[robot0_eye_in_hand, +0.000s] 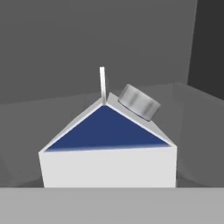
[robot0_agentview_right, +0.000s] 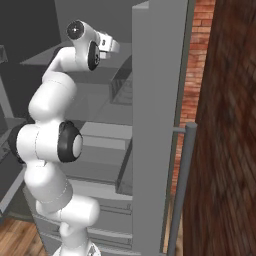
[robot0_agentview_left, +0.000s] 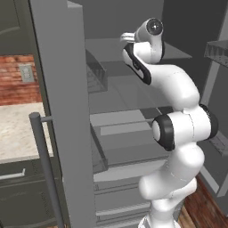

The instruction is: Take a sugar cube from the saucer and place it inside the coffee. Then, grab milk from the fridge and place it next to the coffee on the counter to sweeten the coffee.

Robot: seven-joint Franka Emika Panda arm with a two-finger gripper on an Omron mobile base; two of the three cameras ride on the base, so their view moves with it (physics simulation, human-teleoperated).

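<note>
The milk, a white carton with a blue gable and a silver cap, stands upright very close in front of the hand on a grey shelf of the fridge. The fridge doors are open, and my arm reaches up and deep onto that upper shelf. My gripper is at the end of the wrist, and its fingers are too small and too hidden to read. Whether they touch the carton is not visible. A strip of the beige counter lies left of the fridge. The sugar cube, saucer and coffee are out of view.
The open left fridge door with its bar handle stands close beside the arm. The right door and a brown wall close in the other side. Door bins and lower drawers sit beneath the hand.
</note>
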